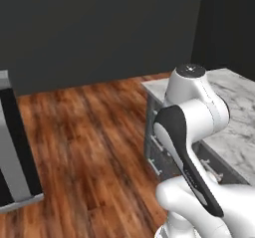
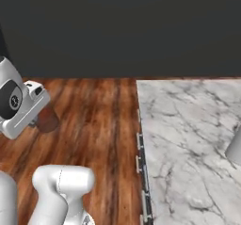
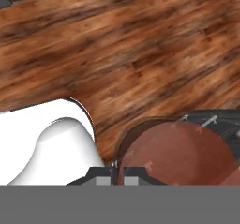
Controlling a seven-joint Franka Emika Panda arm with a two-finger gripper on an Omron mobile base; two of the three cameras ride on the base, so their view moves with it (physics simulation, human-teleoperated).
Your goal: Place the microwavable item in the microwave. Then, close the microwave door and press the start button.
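Note:
The microwavable item, a reddish-brown cup (image 3: 180,155), hangs over the wooden floor with my gripper (image 3: 117,175) shut on its rim. Seen from the hand, its round open mouth takes up the lower right, right beside the dark fingertips (image 3: 101,175). In the right base view the cup (image 2: 48,120) hangs under my white hand at the far left, well left of the marble counter (image 2: 188,139). My arm (image 1: 189,132) rises at the lower right of the left base view. The microwave, its door and the start button are out of view.
The marble counter (image 1: 234,112) with grey drawer fronts and bar handles (image 2: 140,163) stands to the right. A pale grey object (image 2: 235,148) sits at its right edge. A grey and black unit (image 1: 12,152) stands at the left on the wooden floor (image 1: 89,132). A dark wall lies behind.

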